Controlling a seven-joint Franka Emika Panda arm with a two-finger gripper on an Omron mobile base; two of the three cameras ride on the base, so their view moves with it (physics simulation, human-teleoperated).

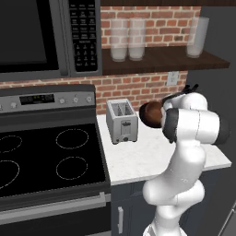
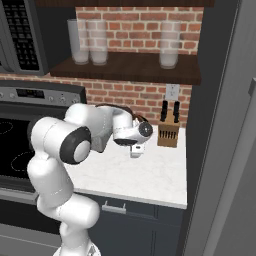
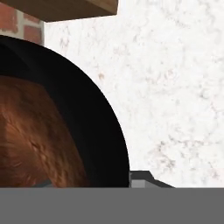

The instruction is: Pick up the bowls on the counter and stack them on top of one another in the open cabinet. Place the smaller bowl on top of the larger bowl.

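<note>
Nearest you, the white arm folds forward over the counter (image 1: 138, 161), its elbow blocking much of the left base view. In the right base view your tool (image 2: 136, 150) hangs low over the white marbled slab, pointing down beside the knife block (image 2: 168, 134); the fingers are too small and hidden there to judge their gap. In the hand view, two grey fingertips poke up at the bottom edge, one on each side of the black bowl's wall, so you can tell the tool is clamped on it.

The black bowl fills the left of the hand view as a wide dark curve. Its reddish-brown inside (image 3: 35, 140) shows within that curve, on the left. From this angle you can tell that the brown is the inside of the black bowl, not a second bowl. In the left base view the same bowl (image 1: 151, 114) peeks out behind the arm, held up off the counter to the right of the toaster (image 1: 121, 120).

Farther back, the brick wall carries an outlet (image 2: 172, 92). Above it the open wooden shelf (image 2: 130, 67) holds three tall clear glass jars (image 2: 169, 45), with the microwave (image 1: 46, 37) to its left over the stovetop (image 1: 46, 161).
</note>
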